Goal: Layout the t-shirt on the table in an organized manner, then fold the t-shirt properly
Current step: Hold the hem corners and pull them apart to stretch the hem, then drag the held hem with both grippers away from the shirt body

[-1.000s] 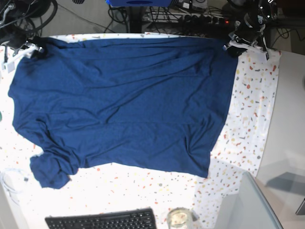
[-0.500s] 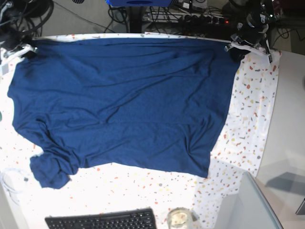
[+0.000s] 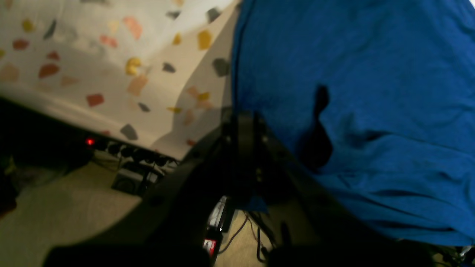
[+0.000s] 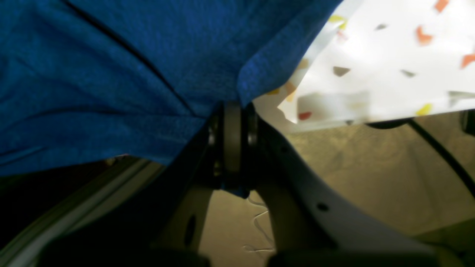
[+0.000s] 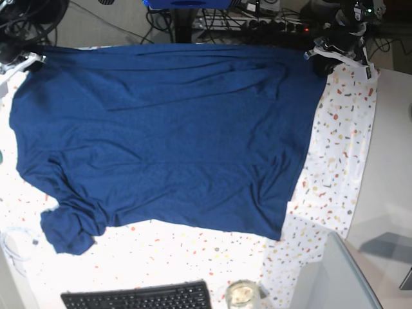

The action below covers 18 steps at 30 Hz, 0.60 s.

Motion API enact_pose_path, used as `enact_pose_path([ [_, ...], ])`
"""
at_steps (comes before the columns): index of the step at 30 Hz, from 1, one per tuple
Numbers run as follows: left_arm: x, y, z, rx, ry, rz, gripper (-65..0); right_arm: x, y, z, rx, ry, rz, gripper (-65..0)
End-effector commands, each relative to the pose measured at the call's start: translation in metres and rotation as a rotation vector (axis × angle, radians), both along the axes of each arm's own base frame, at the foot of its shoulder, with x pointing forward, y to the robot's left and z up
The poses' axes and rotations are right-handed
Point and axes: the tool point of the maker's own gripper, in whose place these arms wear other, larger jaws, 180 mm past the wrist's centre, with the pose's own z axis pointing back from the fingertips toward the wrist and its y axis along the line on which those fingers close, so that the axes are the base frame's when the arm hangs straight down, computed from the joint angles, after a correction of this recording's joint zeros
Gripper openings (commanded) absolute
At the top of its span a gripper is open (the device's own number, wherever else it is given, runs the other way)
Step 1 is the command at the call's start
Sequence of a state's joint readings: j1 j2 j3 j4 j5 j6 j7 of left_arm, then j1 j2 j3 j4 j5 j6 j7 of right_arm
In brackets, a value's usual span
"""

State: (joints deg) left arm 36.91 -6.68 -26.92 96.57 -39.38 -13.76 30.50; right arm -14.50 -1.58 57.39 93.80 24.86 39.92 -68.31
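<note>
Now each tool, left tool (image 5: pixel 320 62) and right tool (image 5: pixel 29 59), clamps a t-shirt (image 5: pixel 167 135) corner.

Your left claw (image 5: pixel 320 59) sits at the top right, squeezed tight. Your right claw (image 5: pixel 26 59) sits top left, squeezed tight too.

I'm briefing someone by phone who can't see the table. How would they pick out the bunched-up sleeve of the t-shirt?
Find the speckled white table; the navy t-shirt covers most of it. Follow its edge to the corner nearest the black keyboard. The sleeve is the crumpled lump sticking out there, while the rest lies mostly flat.
</note>
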Motion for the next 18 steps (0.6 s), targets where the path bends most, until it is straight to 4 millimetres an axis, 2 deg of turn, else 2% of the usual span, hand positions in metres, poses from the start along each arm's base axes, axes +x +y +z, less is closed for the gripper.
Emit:
enact_pose_path([
  [1,0.005,0.003,0.01,0.012,-0.036,-0.006,-65.0,0.004,-0.01,0.011,-0.04,-0.026,0.005,-64.8],
  [5,0.005,0.003,0.011,0.013,-0.038,-0.007,-65.0,0.001,-0.012,0.016,-0.059,-0.011,0.018,-64.8],
  [13,-0.008,0.003,0.007,0.014,-0.007,-0.008,-65.0,-0.001,-0.01,0.015,-0.054,0.003,0.024,-64.8],
  [18,-0.003,-0.001,0.019,0.024,-0.036,-0.024,-65.0,0.002,-0.009,0.015,-0.053,-0.003,0.028,-64.8],
])
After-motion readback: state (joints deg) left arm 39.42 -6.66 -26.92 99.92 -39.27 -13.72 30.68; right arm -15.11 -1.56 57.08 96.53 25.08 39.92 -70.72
